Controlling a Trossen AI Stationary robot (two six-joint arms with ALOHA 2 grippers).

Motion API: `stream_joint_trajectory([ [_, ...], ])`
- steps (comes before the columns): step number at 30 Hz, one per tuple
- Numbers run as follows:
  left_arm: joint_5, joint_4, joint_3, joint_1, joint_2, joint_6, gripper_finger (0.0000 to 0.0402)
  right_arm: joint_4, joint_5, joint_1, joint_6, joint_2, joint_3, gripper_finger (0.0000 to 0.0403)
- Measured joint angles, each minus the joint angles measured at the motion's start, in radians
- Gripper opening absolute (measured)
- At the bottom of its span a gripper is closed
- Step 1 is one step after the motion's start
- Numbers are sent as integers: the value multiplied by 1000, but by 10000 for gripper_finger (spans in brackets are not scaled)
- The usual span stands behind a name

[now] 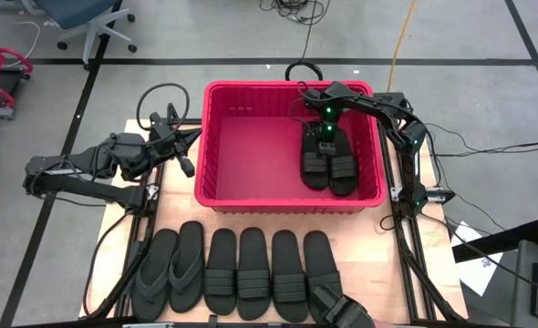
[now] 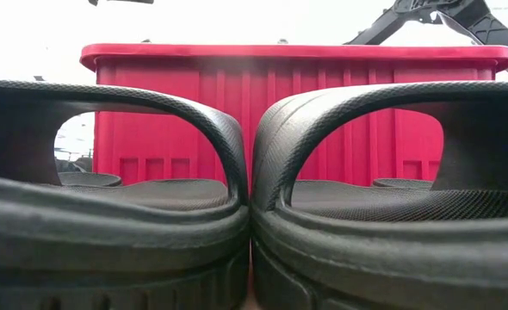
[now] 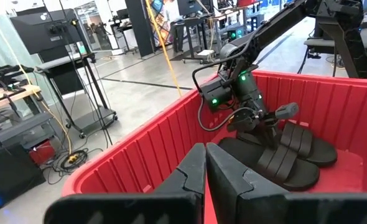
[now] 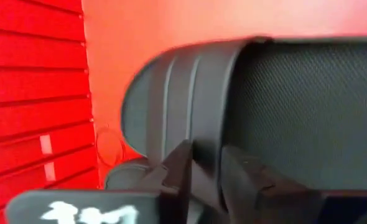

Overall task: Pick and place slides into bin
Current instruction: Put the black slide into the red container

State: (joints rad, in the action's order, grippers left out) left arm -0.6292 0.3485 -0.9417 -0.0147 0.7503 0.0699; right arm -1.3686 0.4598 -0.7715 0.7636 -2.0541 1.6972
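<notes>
Inside the red bin (image 1: 216, 146), right fingers (image 4: 177, 171) pinch a slide's strap (image 4: 190, 93).

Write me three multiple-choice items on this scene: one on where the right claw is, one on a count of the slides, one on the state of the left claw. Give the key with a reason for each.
1. Where is the right claw?
A. Inside the bin, at the slides lying there
B. Over the row of slides in front of the bin
C. Off the table's left edge

2. How many slides lie in the row on the table outside the bin?
A. Two
B. Four
C. Six

3. What state is the left claw in?
A. Shut on a slide
B. Shut, holding nothing
C. Wide open over the bin

Key:
1. A: the high view shows it down at the two slides in the bin.
2. C: four band-strap slides and two flip-flops lie there.
3. B: the left wrist view shows its fingers together and empty, outside the bin's left wall.
</notes>
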Motion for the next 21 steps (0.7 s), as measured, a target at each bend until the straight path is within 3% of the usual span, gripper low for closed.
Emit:
stream_joint_trajectory([
  [11, 0, 0, 0, 0, 0, 13, 19, 3, -45, 0, -48, 0, 22, 141],
  [17, 0, -1, 0, 0, 0, 42, 19, 11, -35, 1, -53, 56, 112, 135],
  [21, 1, -10, 0, 0, -21, 76, 19, 71, 74, 6, -105, 157, 185, 117],
])
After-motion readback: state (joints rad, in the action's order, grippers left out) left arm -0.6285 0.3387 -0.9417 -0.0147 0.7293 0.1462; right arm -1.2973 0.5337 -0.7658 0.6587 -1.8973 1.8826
